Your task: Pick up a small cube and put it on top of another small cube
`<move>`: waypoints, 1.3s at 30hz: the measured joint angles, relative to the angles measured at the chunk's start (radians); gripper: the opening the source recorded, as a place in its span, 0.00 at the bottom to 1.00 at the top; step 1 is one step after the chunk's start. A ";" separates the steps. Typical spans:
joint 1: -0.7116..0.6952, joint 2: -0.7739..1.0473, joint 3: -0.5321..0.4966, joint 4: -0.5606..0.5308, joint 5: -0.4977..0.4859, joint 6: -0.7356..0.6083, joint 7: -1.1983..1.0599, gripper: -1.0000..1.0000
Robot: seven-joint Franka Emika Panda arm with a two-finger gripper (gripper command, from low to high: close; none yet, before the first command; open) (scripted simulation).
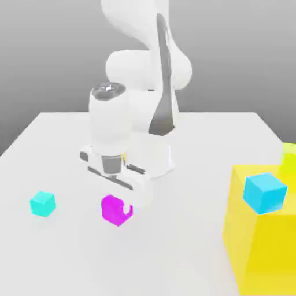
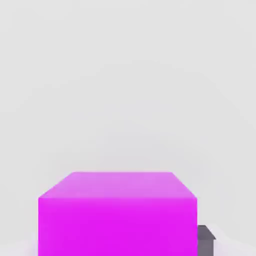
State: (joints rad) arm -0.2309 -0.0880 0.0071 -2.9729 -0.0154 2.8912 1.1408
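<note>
Grasping done: claw (image 1: 118,207) clamped on magenta cube (image 1: 113,212), lower centre of exterior frame. Carry, stacking on blue cube (image 1: 263,194), right, outstanding.

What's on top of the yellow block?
The sky-blue cube rests on the yellow block, with a lime-green object behind it. Whatever lies under the cube is covered.

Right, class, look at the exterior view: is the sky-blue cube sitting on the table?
No, the sky-blue cube rests up on the big yellow block.
</note>
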 joint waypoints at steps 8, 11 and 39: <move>0.193 0.083 0.087 0.158 -0.041 -0.031 -0.341 0.00; 0.244 0.118 0.132 0.221 -0.038 -0.039 -0.492 0.00; 0.381 0.208 0.304 0.853 -0.458 -0.563 -1.619 0.00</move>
State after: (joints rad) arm 0.1500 0.1204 0.3110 -2.1204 -0.4729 2.3287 -0.4777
